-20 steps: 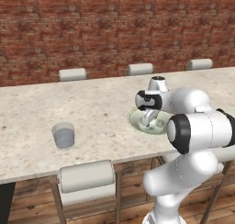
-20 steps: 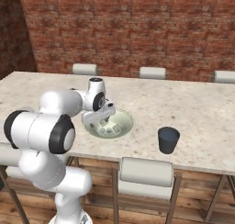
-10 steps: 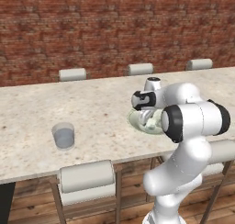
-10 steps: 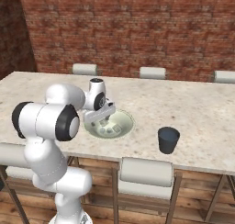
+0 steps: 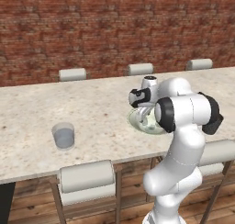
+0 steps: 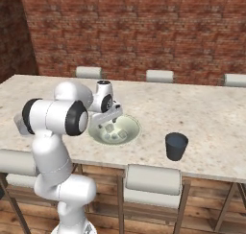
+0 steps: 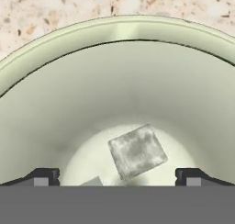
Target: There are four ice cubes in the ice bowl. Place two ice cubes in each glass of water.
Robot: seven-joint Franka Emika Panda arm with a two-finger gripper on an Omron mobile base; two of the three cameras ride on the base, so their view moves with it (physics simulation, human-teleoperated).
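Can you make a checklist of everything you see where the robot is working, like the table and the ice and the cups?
Surface: speckled stone counter, long, in front of a brick wall.
Ice bowl: ice bowl sits near the counter's front edge, upright.
Ice cubes: one ice cube lies on the bowl's bottom between the fingertips; the right base view shows a few pale lumps in the bowl, count unclear.
Glasses: see-through glass off to one side of the bowl, dark glass to the other; no ice seen in either.
Clutter: nothing seen.
Gripper: gripper open, lowered into the bowl, holding nothing.
Cables: nothing seen.
Surroundings: chairs on both sides of the counter, wooden floor.
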